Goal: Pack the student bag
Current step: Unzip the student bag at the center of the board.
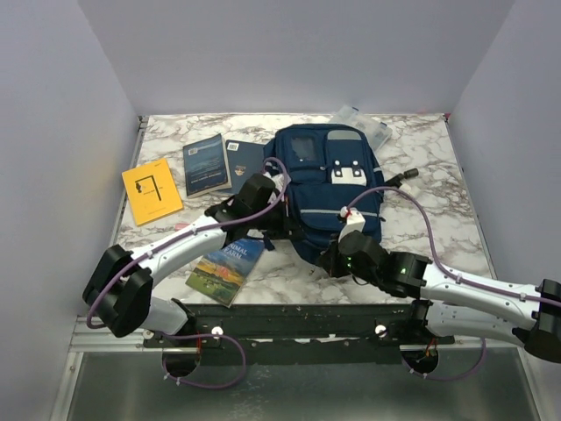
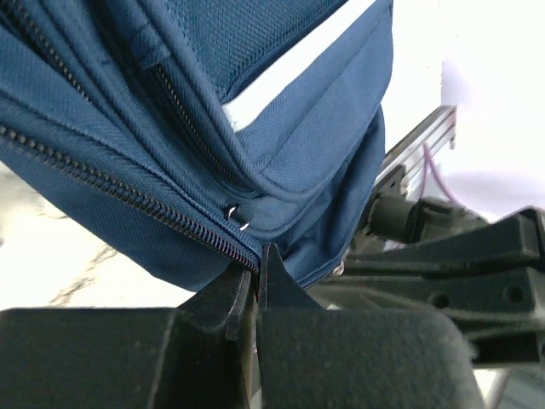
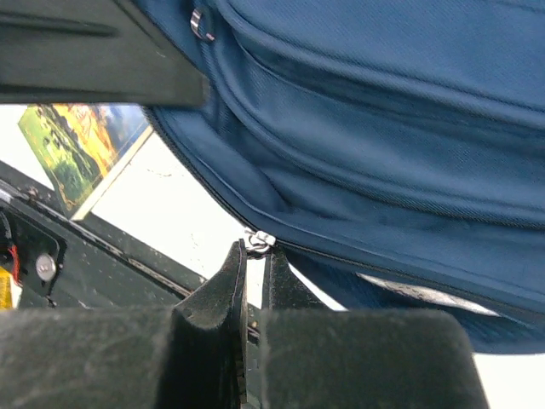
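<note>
The student bag (image 1: 329, 189), navy with grey stripes and a white patch, lies flat in the middle of the marble table. My left gripper (image 1: 282, 230) is at the bag's near left edge. In the left wrist view its gripper (image 2: 252, 271) is shut, and the bag's zipper seam (image 2: 128, 198) runs down into the pinch of the fingertips. My right gripper (image 1: 335, 260) is at the bag's near edge. In the right wrist view the gripper (image 3: 255, 256) is shut on the pull hanging from the silver zipper slider (image 3: 260, 239). The bag's (image 3: 383, 128) main zipper looks closed.
A yellow book (image 1: 151, 190) and two dark blue books (image 1: 206, 164) (image 1: 244, 158) lie left of the bag. A landscape-cover book (image 1: 225, 269) sits near the front edge, under the left arm. A clear plastic box (image 1: 361, 123) lies behind the bag. Grey walls enclose the table.
</note>
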You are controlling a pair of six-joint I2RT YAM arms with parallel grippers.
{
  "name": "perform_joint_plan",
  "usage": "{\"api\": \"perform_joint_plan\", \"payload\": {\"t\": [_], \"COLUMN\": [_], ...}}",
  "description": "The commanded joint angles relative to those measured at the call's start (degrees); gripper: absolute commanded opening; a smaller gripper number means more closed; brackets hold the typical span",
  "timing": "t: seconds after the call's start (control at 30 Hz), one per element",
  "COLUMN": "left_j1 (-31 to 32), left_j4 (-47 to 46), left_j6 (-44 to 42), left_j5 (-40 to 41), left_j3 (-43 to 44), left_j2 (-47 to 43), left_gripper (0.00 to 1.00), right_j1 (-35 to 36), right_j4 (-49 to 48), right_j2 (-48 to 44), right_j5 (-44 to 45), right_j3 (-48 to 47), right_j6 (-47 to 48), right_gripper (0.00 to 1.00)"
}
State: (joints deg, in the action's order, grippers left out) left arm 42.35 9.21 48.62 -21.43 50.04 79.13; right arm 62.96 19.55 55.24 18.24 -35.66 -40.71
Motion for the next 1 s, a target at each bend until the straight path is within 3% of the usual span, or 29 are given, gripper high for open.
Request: {"api": "perform_joint_plan", "payload": {"t": [0.0,0.17,0.33,0.53,0.57,0.67,0.8,0.9,0.97], "left_j1": [-7.53,-14.55,-15.89,-15.98,-15.90,-14.47,-11.71,-11.26,-10.62], "left_j4": [11.45,15.12,16.29,17.95,19.26,20.95,18.23,14.91,13.46], "left_j6": [-19.70,-23.61,-23.94,-23.95,-23.85,-22.67,-19.75,-15.79,-12.67], "left_j5": [-4.76,-9.50,-11.35,-9.24,-7.81,-3.19,-0.64,-1.39,-2.21], "left_j3": [7.47,7.98,9.41,10.91,11.34,11.11,6.87,2.20,-0.38], "left_j2": [-1.81,-1.38,-0.18,2.12,2.60,2.82,0.24,-3.77,-6.26], "left_gripper": [0.00,0.00,0.00,0.00,0.00,0.02,0.31,0.58,0.70], "right_j1": [0.34,0.36,0.25,0.22,0.23,0.26,0.24,0.24,0.28], "right_j4": [7.06,9.43,20.66,24.78,24.68,13.47,-0.18,-2.48,-3.88], "right_j2": [-1.98,-2.78,0.18,5.00,5.55,3.24,-3.69,-5.96,-6.09], "right_j5": [3.62,5.82,15.46,23.47,24.25,20.62,12.68,11.78,10.73], "right_j3": [1.64,4.77,4.70,4.07,3.50,4.15,6.97,7.36,7.51], "right_j6": [-6.45,-12.92,-25.49,-37.09,-37.55,-23.64,-10.46,-9.74,-9.87], "right_gripper": [0.01,0.01,0.01,0.01,0.01,0.01,0.01,0.01,0.01]}}
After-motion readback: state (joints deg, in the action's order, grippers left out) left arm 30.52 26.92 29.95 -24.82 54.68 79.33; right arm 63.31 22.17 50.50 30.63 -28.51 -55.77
